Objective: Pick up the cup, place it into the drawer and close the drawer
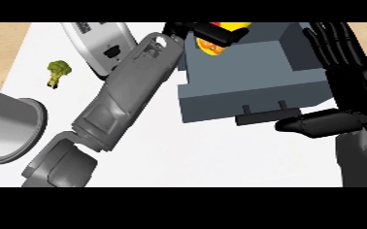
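Note:
The grey drawer (215, 94) stands pulled open in the upper middle of the head view, its dark handle (261, 114) facing me. My left forearm slants up from the lower left, and the left hand (208, 30) reaches over the drawer's back left corner. Its fingers curl round a yellow cup with orange marks (211, 47), which hangs partly inside the drawer; the hand hides most of it. My right hand (337, 53) is open along the drawer's right side, fingers straight and pointing away, with the thumb lying just right of the handle.
A white appliance (97, 41) lies tilted on the white counter (201, 160), left of my left forearm. A piece of broccoli (58, 73) lies further left. A grey round pot (18, 126) sits at the left edge.

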